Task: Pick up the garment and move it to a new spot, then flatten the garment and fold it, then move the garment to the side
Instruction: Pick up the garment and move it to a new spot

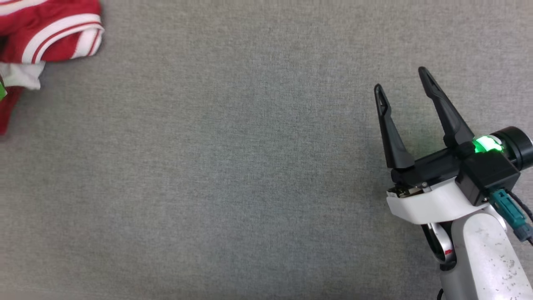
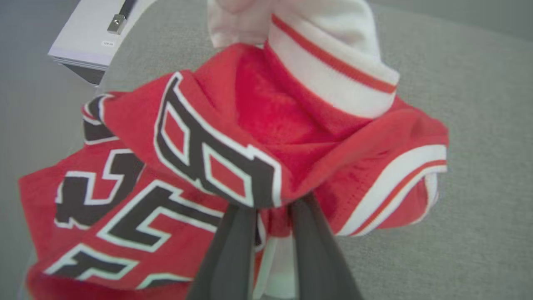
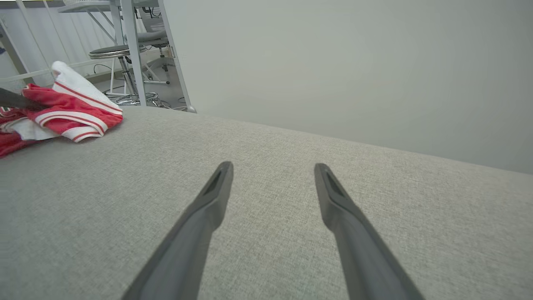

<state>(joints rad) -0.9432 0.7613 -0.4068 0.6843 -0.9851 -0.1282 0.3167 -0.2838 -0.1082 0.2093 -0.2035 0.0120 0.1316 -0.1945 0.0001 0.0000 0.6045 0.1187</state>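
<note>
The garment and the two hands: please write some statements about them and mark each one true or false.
1. The garment is crumpled, not spread flat. True.
2. The right hand holds a sleeve. False: it is open and empty above the grey surface.
3. The left hand is closed on red fabric of the garment. True.
4. The garment is blue with yellow trim. False: it is red, with red-and-white striped trim.

garment (image 1: 54, 39) cropped top-left, L jaws' tips buried
</note>
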